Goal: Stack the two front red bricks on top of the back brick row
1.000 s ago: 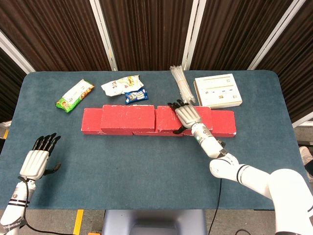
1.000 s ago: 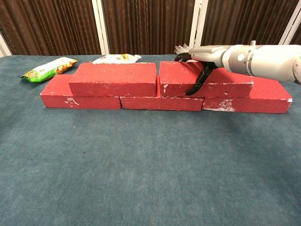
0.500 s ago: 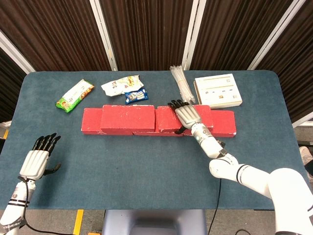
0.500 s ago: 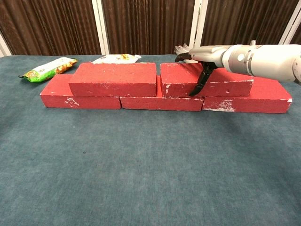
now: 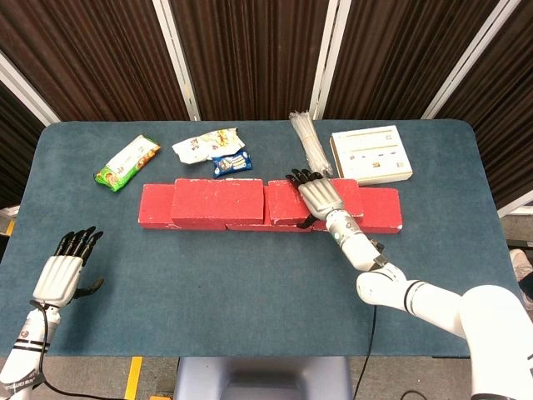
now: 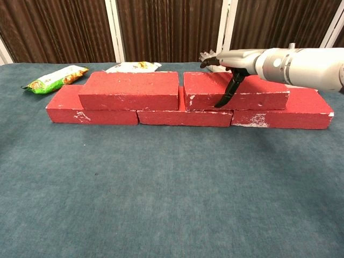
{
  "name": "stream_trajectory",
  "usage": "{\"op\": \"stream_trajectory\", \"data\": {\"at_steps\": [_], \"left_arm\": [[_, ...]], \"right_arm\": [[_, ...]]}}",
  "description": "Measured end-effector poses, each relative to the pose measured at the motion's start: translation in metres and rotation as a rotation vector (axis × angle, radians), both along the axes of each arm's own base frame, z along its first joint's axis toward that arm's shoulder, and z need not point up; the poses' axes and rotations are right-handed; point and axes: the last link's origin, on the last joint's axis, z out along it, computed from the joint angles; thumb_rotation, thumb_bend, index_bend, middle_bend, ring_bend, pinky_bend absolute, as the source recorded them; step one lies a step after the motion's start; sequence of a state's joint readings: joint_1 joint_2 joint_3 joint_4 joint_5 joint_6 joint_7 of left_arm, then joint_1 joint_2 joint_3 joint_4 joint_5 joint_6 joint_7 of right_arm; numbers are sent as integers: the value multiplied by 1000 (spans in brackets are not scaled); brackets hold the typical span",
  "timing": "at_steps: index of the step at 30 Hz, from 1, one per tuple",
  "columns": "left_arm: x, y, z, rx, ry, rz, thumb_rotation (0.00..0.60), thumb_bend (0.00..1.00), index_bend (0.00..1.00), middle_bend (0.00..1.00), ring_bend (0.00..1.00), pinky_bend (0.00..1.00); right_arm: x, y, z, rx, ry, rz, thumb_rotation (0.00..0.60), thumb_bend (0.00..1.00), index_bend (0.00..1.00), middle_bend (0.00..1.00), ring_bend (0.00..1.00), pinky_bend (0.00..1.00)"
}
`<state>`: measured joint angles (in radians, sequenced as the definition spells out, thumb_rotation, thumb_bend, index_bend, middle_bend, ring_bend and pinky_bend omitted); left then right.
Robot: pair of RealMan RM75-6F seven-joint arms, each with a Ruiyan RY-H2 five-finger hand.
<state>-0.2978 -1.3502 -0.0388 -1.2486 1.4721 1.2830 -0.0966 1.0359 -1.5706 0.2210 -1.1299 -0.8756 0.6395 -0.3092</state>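
In the chest view, two red bricks sit on top of a row of three. The left top brick (image 6: 129, 90) and the right top brick (image 6: 236, 91) lie side by side in the middle of the frame, on the back brick row (image 6: 185, 117). The head view looks steeply down, so the two layers are hard to tell apart there.

The right hand (image 5: 319, 196) lies flat on the right top brick, fingers stretched toward the top of the frame. In the chest view its thumb (image 6: 230, 94) hangs down the front face of that brick. It is not wrapped around the brick.

Only the head view shows the left hand (image 5: 62, 273), at the lower left, open and holding nothing. It also shows a green snack bag (image 5: 127, 163), a white packet (image 5: 206, 145), a bundle of clear sticks (image 5: 310, 143) and a white box (image 5: 371, 155) behind the bricks.

Since a second ago the right top brick has slid slightly right, and the hand has lifted a bit.
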Motion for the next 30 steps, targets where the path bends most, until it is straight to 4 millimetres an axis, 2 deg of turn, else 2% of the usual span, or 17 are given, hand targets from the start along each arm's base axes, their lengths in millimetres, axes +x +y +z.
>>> {"op": "stream_trajectory", "data": {"at_steps": [6,10,12,13,17,20,25,30], "left_arm": [[2,-2,1,4,0,-9,600,257,0,0,0,22],[3,-4,1,5,1,-20,600,256,0,0,0,22],[4,-5,1,4,3,-23,600,257,0,0,0,22],[4,-5,1,3,4,-24,600,257,0,0,0,22],[6,-7,0,3,7,-27,600,256,0,0,0,22],[7,-7,-1,-1,5,-28,600,256,0,0,0,22],[8,-7,-3,-5,8,-28,600,257,0,0,0,23],[8,-7,-5,-8,10,-25,600,256,0,0,0,22]], "right_arm": [[1,6,18,-22,-29,12,557,50,0,80,0,203],[-10,11,48,-76,-34,24,554,52,19,74,0,170],[-25,15,68,-123,-19,24,549,89,87,74,0,156],[-34,17,77,-144,-8,20,539,138,140,74,0,149],[-79,30,109,-202,43,-35,502,305,227,74,0,133],[-103,33,117,-212,68,-76,496,403,300,74,0,130],[-136,32,121,-214,113,-131,498,417,369,74,0,122],[-152,32,111,-191,111,-159,530,417,400,74,0,111]]}}
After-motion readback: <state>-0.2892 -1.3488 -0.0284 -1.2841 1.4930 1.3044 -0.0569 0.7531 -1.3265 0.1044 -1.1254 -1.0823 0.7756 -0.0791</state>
